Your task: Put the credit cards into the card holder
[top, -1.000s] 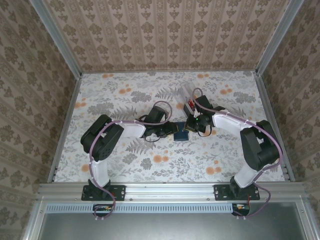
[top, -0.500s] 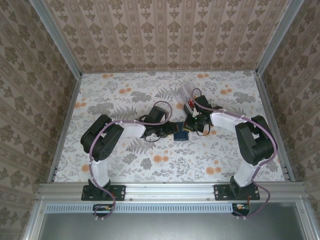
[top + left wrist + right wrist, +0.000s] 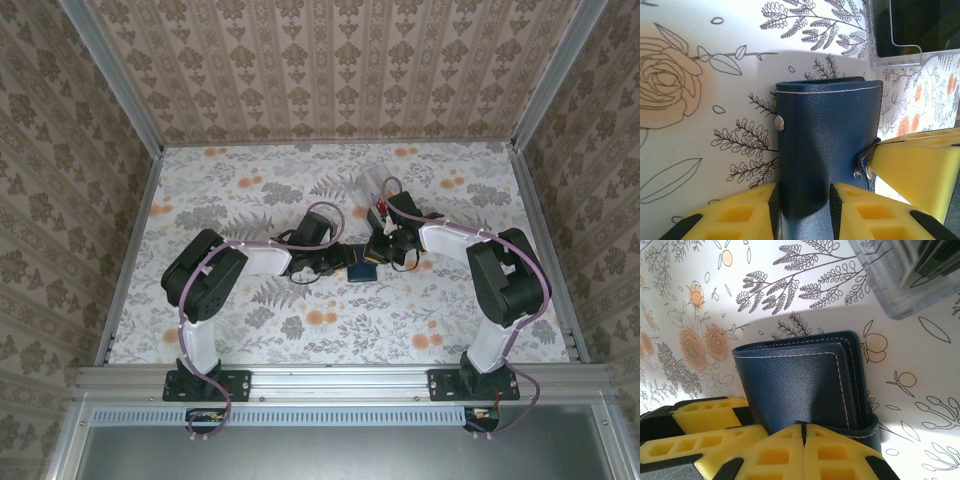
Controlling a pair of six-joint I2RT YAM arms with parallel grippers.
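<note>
A robot lab test cell. Aluminium rails point(image 3: 340, 377) frame a floral-print tabletop point(image 3: 240, 190), walled left, right and far by wallpapered panels point(image 3: 340, 70)

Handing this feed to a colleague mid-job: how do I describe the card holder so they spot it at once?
On the floral table, look at its middle. The card holder lies there, with the left gripper part open at it. It is opaque navy with pale stitching and a metal snap, unlike the clear plastic box just beyond it.
</note>
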